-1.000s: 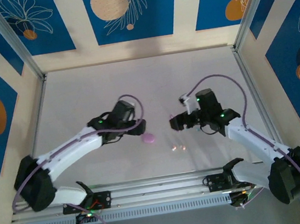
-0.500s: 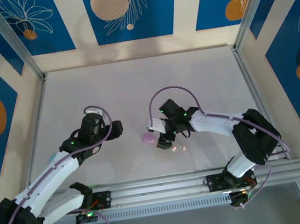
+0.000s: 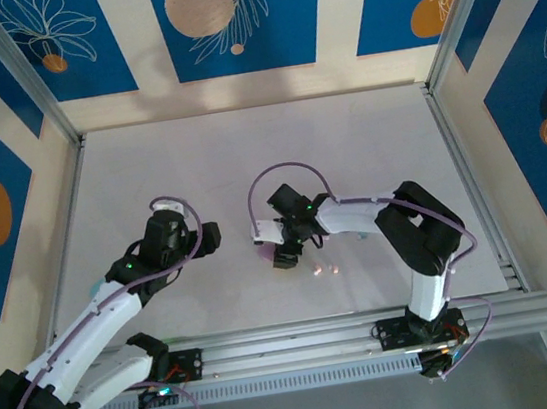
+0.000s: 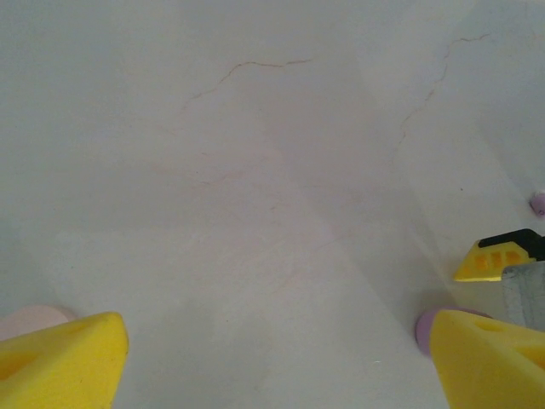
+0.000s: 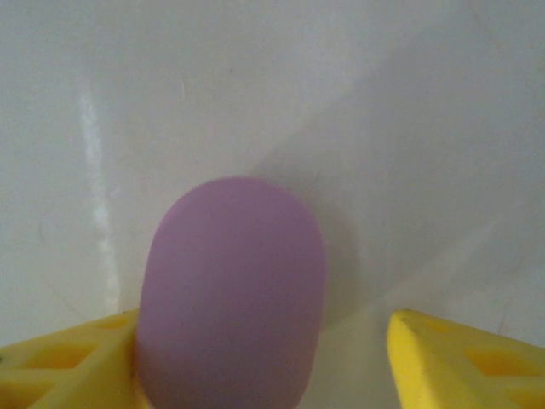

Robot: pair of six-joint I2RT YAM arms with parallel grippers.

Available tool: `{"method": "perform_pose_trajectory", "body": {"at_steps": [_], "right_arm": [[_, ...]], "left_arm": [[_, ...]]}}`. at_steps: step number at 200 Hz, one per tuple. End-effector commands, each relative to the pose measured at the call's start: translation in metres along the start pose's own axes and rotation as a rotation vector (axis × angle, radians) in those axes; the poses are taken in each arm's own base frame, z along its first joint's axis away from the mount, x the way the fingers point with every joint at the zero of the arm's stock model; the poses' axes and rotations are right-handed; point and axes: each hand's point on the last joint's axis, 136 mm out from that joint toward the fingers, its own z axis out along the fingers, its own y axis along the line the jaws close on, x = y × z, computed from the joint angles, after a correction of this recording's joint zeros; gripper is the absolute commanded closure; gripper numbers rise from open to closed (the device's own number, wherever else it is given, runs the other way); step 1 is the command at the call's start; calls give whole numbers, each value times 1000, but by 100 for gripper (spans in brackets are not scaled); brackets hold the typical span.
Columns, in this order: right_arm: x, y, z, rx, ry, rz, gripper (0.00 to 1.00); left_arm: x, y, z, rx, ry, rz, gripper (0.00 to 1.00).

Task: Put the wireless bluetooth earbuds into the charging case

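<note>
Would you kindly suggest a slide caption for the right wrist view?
Open right gripper straddles a purple case lying on the white table, the case off-centre between the jaws.

A smooth, oval, pebble-shaped purple charging case (image 5: 232, 290) lies flat on the white table (image 3: 198, 164), near its middle, its rounded top facing up. Two tiny peach-pink light reflections show side by side on the table, near the case on its right and closer to the front edge, not touching it. In the left wrist view, a tiny purplish earbud (image 4: 538, 202) sits at the right edge, cut off by the frame.
</note>
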Motion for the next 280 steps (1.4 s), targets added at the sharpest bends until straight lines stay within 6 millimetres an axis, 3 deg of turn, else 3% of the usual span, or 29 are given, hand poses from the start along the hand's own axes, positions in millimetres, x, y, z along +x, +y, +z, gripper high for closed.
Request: {"method": "perform_pose_trajectory", "body": {"at_steps": [1, 26, 38, 51, 73, 87, 108, 131, 169, 186, 225, 263, 280], "right_arm": [[-6, 1, 1, -20, 3, -26, 37], [-6, 7, 0, -49, 4, -38, 49], [-7, 9, 0, -61, 4, -36, 61], [-9, 8, -3, -57, -8, -19, 64], [-24, 7, -22, -36, -74, -1, 76], [-36, 1, -43, 17, -146, 19, 76], [-61, -1, -97, 85, -335, 33, 76], [-73, -3, -154, 188, -522, 24, 76], [-69, 0, -202, 320, -607, 4, 76], [-69, 0, -214, 352, -629, 8, 76], [-73, 3, -230, 389, -688, 1, 76], [-74, 2, -233, 401, -697, 8, 75], [-75, 3, -234, 396, -703, 8, 75]], "left_arm": [[-4, 7, 0, -24, -25, 18, 9], [-5, 7, -1, -21, -27, 17, 9], [-5, 6, -1, -16, -28, 14, 9], [-6, 4, -2, -6, -31, 10, 9], [-13, -5, -7, 45, -50, 2, 8], [-21, -17, -13, 109, -72, -5, 9], [-36, -45, -24, 254, -98, -22, 9], [-54, -85, -40, 455, -93, -60, 12], [-75, -156, -65, 760, -42, -87, 16], [-76, -179, -73, 811, -30, -43, 14], [-63, -211, -66, 841, 47, -2, 19], [-53, -231, -59, 861, 95, 19, 30], [-52, -235, -57, 864, 108, 15, 42]]}}
